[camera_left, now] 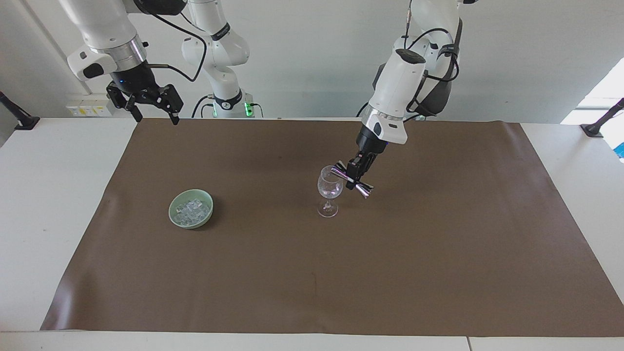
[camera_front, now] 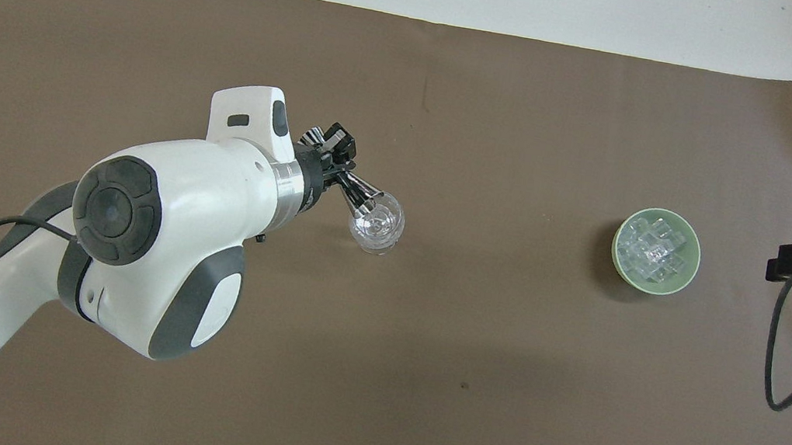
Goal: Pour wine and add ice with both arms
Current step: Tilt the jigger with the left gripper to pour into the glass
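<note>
Standing upright just right of the centre of the facing frame, the wine glass (camera_left: 329,189) is resting on the brown mat (camera_left: 312,273) that is covering the middle of the white counter (camera_left: 44,204). Sitting on the same mat toward the right arm's end of the counter, left of centre in that frame and well apart from the glass, the pale green bowl (camera_left: 191,208) is holding the ice (camera_left: 193,209), a heap of small clear cubes; in the overhead frame the ice (camera_front: 653,249) is showing at the right, level with the glass (camera_front: 377,224). Reaching down from the upper right of the facing frame, the left arm is carrying the left hand (camera_left: 355,174) just beside the glass's rim, its fingers clamped on the waist of a silver double-ended jigger (camera_left: 349,180). The jigger is lying nearly level, one cup at the lip of the glass and its other cup pointing away toward the left arm's end of the counter. In the overhead frame the jigger's mouth (camera_front: 362,197) is overlapping the rim of the glass. Waiting in the upper left of the facing frame, the right hand (camera_left: 147,105) is hanging in the air over the edge of the counter by the mat's corner, its fingers spread apart and holding nothing.
</note>
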Motion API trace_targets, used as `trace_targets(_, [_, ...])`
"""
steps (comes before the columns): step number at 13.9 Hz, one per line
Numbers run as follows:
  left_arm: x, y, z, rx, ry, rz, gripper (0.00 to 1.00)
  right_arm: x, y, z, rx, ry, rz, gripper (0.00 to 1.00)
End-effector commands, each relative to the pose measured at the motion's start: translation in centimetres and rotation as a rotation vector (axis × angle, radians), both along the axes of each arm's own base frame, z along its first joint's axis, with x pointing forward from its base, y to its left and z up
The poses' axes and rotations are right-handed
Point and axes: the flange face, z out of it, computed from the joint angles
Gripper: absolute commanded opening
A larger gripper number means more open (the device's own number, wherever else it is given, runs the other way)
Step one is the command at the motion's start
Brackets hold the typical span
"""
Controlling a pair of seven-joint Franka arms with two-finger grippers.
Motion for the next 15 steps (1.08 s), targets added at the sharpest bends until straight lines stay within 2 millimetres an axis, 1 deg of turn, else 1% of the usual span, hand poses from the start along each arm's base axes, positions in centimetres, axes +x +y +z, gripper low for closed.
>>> trace_targets(1, [-0.5,-0.2,0.1,0.036,-0.051,-0.018,0.00,-0.6,0.0,0.2,0.009,0.007,0.019,1.00])
trace_targets(4, [-1.0,-1.2,0.4,0.083,-0.091,-0.065,0.00,-0.6,0.1,0.2,0.009,0.007,0.020,1.00])
trace_targets(7, [-1.0,-1.5,0.5,0.140,-0.131,-0.106,0.00,-0.6,0.0,0.2,0.009,0.007,0.019,1.00])
trace_targets(8, [-0.9,-1.5,0.3,0.143,-0.130,-0.107,0.00,-0.6,0.1,0.2,0.009,0.007,0.020,1.00])
trace_targets(15, [-0.6,-1.9,1.2,0.134,-0.146,-0.108,0.00,-0.6,0.1,0.2,0.009,0.007,0.020,1.00])
